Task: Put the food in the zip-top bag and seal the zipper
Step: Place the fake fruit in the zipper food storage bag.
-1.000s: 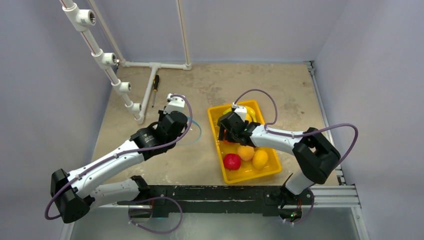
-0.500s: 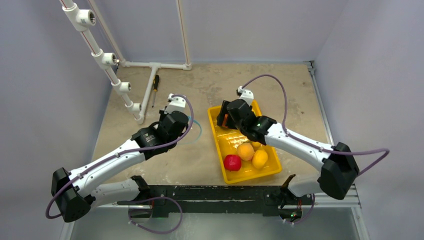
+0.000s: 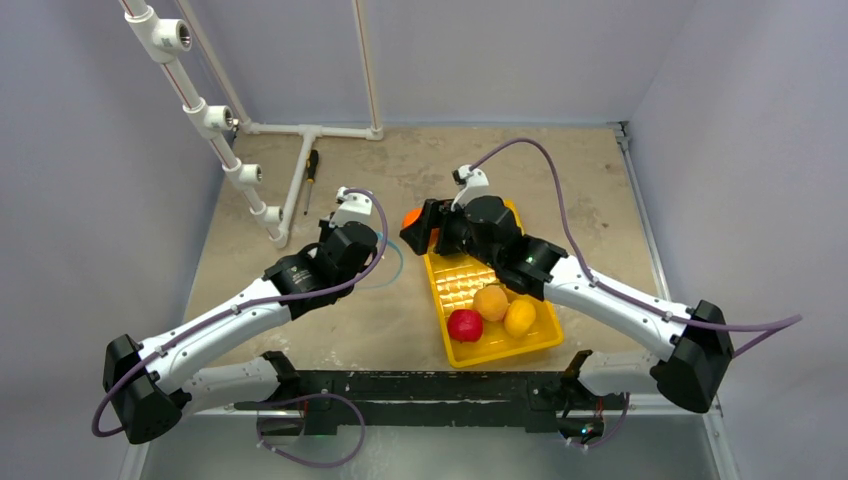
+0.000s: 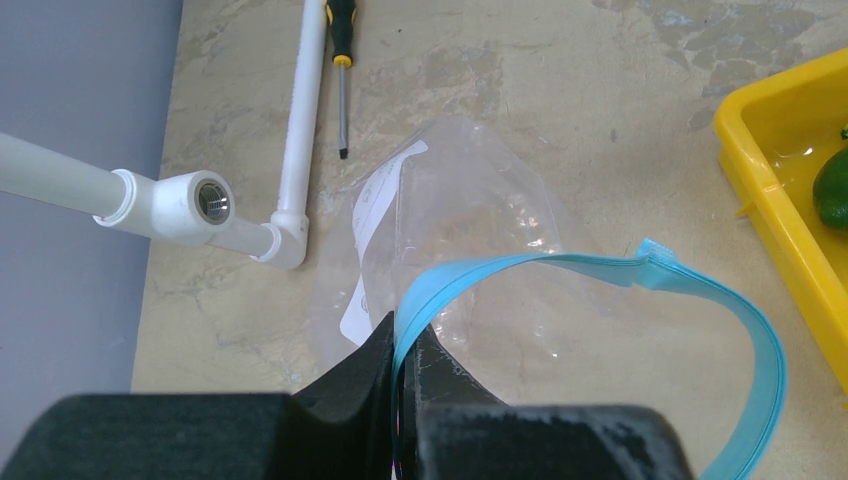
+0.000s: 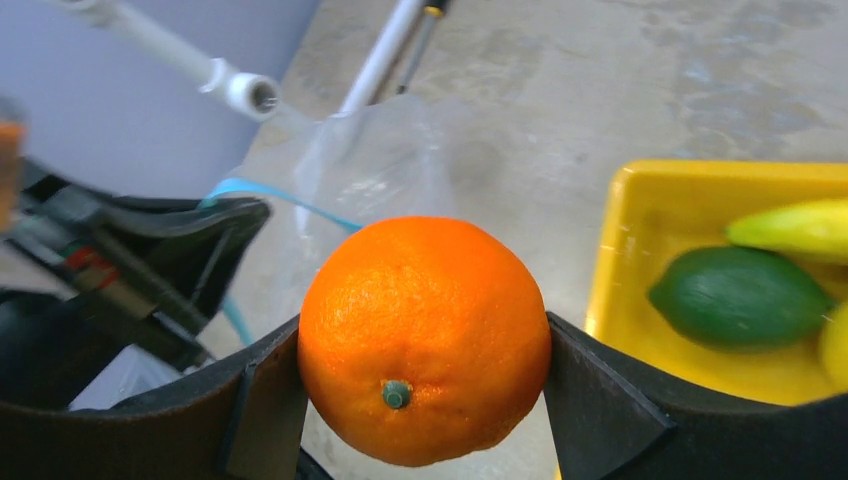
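Pipes: white, with open fittings, at the table's far left.
Screwdriver: black-and-yellow handle, lying just beside them.
Tray: yellow, right of centre.

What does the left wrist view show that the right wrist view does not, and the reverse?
Only left wrist: the zipper as an open loop, pinched in the left jaws. Only right wrist: the orange held between the right jaws, and a banana. Both: the bag, the yellow tray, a green fruit, a white pipe.
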